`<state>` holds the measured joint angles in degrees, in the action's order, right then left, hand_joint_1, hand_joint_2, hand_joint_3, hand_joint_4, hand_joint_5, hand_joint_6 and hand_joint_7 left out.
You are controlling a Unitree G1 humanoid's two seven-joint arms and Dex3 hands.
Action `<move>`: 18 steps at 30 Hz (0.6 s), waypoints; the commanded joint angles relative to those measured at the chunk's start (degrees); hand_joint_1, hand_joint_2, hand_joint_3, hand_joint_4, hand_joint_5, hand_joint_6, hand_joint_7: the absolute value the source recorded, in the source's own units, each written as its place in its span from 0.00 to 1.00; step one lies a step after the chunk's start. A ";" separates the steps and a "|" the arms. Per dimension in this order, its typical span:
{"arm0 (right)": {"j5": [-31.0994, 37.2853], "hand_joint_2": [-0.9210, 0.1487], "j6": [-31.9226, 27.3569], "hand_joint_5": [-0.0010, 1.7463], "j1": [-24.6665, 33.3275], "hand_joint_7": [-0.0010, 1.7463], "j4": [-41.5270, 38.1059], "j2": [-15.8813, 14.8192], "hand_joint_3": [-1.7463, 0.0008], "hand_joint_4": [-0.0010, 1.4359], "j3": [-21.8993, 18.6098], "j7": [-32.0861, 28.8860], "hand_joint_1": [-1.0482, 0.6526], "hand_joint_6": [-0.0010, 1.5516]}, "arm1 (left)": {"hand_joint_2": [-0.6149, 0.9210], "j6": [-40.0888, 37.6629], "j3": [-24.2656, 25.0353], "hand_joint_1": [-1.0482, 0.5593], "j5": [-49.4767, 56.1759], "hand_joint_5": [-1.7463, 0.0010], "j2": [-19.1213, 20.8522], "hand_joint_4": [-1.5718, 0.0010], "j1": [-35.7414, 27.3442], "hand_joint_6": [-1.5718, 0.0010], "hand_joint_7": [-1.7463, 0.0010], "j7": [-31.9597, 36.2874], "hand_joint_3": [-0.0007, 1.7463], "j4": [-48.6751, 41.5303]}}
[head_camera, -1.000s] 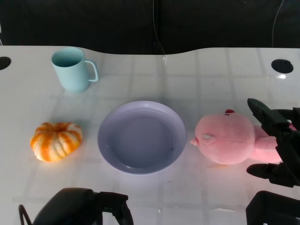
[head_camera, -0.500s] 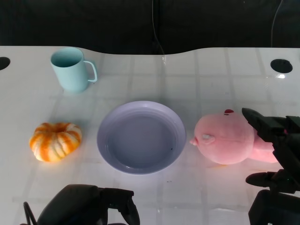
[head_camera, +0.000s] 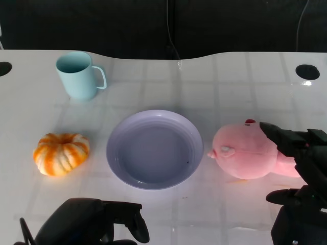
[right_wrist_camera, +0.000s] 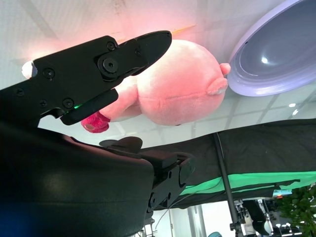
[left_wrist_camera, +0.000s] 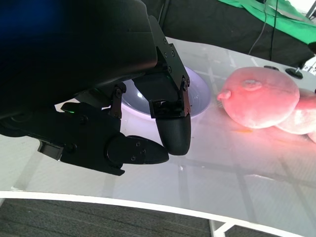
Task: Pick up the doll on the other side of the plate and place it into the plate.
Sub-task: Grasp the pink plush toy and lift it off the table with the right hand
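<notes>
Approach stage: I have my right hand beside the pink doll, fingers spread around it, not gripping; doll lies on the table just right of the empty plate. Left hand idle, holding nothing. Grasp, lift, placement remain

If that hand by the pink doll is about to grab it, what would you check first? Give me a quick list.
1. Right hand open around the pink doll: ok, fingers apart on both sides of it.
2. Doll already gripped: not ok, not held yet.
3. Plate empty to receive it: ok.
4. Path from doll to plate free: ok, they lie side by side.
5. Left hand out of the way: ok, low at the near edge.
6. Pumpkin and cup away from the plate: ok.
</notes>
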<state>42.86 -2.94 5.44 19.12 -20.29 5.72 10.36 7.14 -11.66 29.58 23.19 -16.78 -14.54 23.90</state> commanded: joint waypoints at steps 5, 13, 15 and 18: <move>-0.14 0.09 -0.79 0.31 0.26 0.02 1.72 -1.01 0.99 0.00 0.04 0.91 0.34 0.09 | 1.00 -0.50 0.90 0.49 -0.44 0.14 1.12 0.58 -0.51 0.52 0.44 -1.62 0.17 1.52; -0.62 0.08 -0.93 0.33 0.16 0.02 2.64 -0.41 1.00 0.00 -0.17 0.45 0.34 0.11 | 1.00 0.31 1.88 0.51 -1.63 0.15 1.36 0.57 -0.65 0.51 0.45 -1.56 0.15 1.35; -0.66 0.08 -0.76 0.34 0.06 0.02 2.45 -0.47 1.00 0.00 -0.23 0.26 0.34 0.11 | 1.00 -0.15 1.95 0.51 -1.84 0.15 1.39 0.57 -0.64 0.51 0.46 -1.95 0.15 1.56; -0.54 0.08 -0.76 0.35 -0.16 0.02 2.25 -0.58 1.00 0.00 -0.26 0.18 0.34 0.11 | 1.00 -0.29 2.09 0.52 -2.33 0.15 1.33 0.57 -0.62 0.51 0.46 -2.29 0.16 1.58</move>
<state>42.84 -3.47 5.50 21.01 -20.26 5.87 10.97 7.14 -10.07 27.94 23.68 -16.98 -16.08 25.06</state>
